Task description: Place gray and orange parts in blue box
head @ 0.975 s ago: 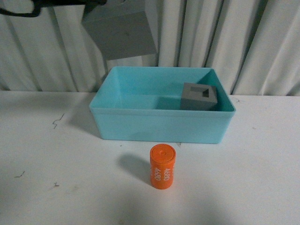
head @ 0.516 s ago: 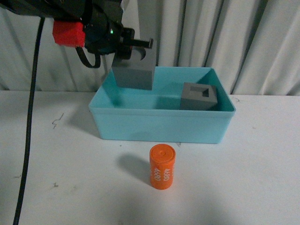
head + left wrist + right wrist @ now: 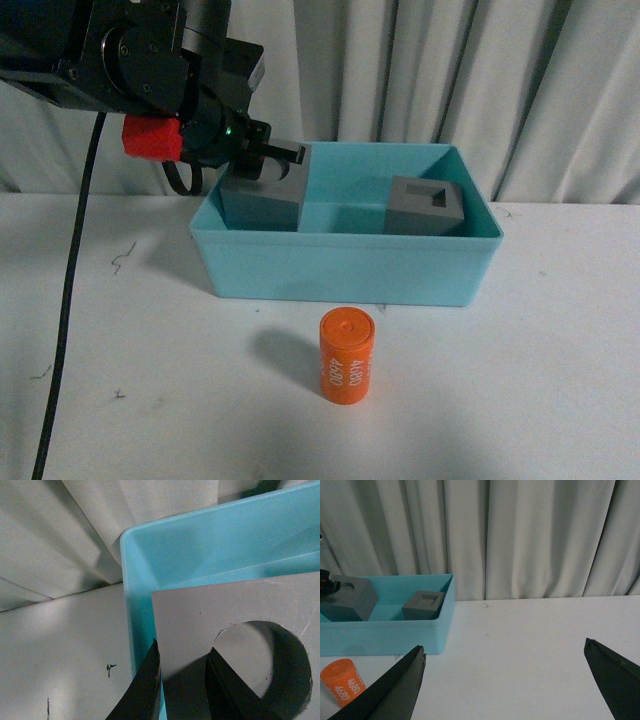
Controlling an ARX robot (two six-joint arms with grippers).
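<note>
The left claw (image 3: pixel 273 160) grips the recessed gray cube (image 3: pixel 262 206) low in the left end of the blue box (image 3: pixel 340 272), seemingly hard against its wall, where an early release could wedge or tip it.

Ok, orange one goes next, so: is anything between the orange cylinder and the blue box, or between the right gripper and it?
Nothing visible. Only bare table lies between the orange cylinder and the near wall of the blue box, and between the open right gripper and the cylinder.
</note>
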